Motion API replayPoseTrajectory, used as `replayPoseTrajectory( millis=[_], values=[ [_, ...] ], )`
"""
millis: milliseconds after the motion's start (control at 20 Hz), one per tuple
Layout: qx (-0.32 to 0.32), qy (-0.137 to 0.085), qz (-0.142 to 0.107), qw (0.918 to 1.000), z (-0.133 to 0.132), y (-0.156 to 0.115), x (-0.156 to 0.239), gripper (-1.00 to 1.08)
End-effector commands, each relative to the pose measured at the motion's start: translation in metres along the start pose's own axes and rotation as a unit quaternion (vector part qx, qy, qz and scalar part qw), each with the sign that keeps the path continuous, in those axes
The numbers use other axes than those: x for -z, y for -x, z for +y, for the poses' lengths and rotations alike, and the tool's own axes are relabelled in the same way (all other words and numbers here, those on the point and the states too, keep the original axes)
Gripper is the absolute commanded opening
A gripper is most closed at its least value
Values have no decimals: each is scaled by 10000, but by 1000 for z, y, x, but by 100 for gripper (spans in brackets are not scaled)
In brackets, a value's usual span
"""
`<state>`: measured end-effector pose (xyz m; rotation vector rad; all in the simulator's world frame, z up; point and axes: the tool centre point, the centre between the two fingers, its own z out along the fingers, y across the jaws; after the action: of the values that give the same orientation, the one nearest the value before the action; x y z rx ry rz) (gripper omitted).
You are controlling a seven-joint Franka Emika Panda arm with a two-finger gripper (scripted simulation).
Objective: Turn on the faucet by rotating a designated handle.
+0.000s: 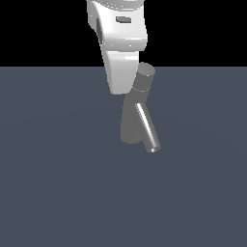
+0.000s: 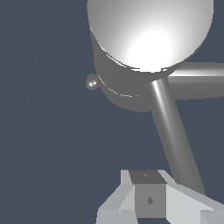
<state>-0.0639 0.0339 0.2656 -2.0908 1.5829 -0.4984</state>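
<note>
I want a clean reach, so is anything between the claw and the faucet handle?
In the wrist view the spout crosses between the claw and the handle, though it may lie lower; nothing else intervenes.

grey faucet (image 1: pixel 131 123) column tilted, thin handle (image 2: pixel 175 144) projecting sideways

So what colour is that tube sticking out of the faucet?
Shiny grey metal; the spout shows best in the exterior view.

Sharp, flat simulator renders, no blur. Strong white glare on the grey metallic faucet's round cap (image 2: pixel 151 39). Black backdrop, no cast shadows visible.
</note>
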Motion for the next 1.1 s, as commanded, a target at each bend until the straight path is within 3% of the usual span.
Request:
replayPoseTrajectory(
  millis=[0, 300, 400, 1050],
  values=[
    [-48, 43, 16, 10000, 11, -3, -1, -100],
    [-50, 41, 16, 10000, 21, -3, -1, -100],
    [7, -7, -7, 10000, 13, 2, 1, -100],
    [-7, 5, -2, 10000, 31, -12, 1, -100]
  ],
)
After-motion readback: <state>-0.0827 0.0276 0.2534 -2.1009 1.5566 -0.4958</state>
